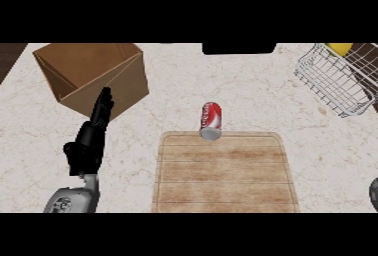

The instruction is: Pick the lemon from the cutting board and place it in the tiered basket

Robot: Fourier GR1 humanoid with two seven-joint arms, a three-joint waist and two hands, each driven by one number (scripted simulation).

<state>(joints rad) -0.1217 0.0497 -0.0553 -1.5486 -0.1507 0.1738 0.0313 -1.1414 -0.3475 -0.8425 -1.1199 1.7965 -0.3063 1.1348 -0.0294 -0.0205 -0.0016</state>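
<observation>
Head view looks steeply down on a pale marbled tabletop (pixel 244 95) with a wooden cutting board (pixel 225 172) at lower centre of the frame. The board carries no lemon; a red soda can (pixel 211 120) lies on its side at the board's upper edge, its silver end overlapping the wood. The only yellow thing in sight sits at the upper right of the frame inside the wire tiered basket (pixel 332 82), and that small rounded shape looks like the lemon (pixel 338 48), partly cut off by the frame's top, so the fruit appears already to be in the basket. The left robot hand (pixel 94 131) shows at lower left, fingers straight and pointing up the frame, released and holding nothing, resting just below the open cardboard box (pixel 96 75) in the upper left. The right robot hand is not visible; a dark sliver at the lower right edge is too small to identify. As a judgement, a lemon is light, firm and a little waxy, and being rounded it may roll on the wires if nudged; were it to be taken up again, fingers and thumb would best close across its widest middle and not on the tapered ends. A dark object (pixel 238 48) sits at top centre.
</observation>
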